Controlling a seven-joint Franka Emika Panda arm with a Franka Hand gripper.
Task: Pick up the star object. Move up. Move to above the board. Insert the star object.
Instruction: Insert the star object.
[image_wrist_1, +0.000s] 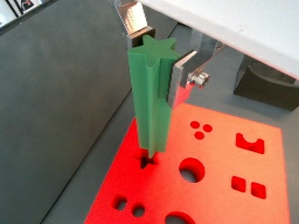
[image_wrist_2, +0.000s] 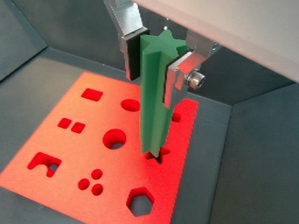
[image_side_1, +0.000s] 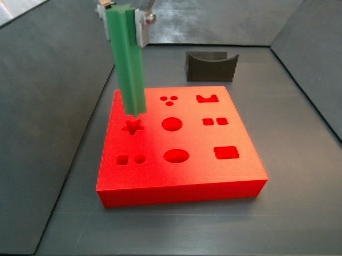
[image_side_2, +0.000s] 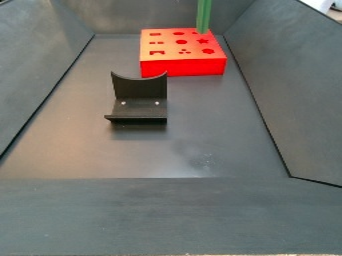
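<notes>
The star object (image_wrist_1: 151, 96) is a tall green ridged peg that hangs upright, and my gripper (image_wrist_1: 156, 54) is shut on its upper end. Both wrist views show a silver finger (image_wrist_2: 181, 72) pressed against each side of the star-shaped top (image_wrist_2: 156, 44). The peg's lower end (image_side_1: 134, 106) sits just over the star hole (image_side_1: 132, 126) in the red board (image_side_1: 187, 170). I cannot tell whether the tip has entered the hole. In a side view the gripper (image_side_1: 123, 8) is at the upper edge. The peg (image_side_2: 205, 14) rises over the far board (image_side_2: 181, 62).
The dark fixture (image_side_1: 209, 66) stands on the floor behind the board, shown nearer the camera as the fixture (image_side_2: 136, 100). Dark sloping walls enclose the floor (image_side_2: 187, 150). The board carries circle, square and other shaped holes (image_wrist_2: 114, 138).
</notes>
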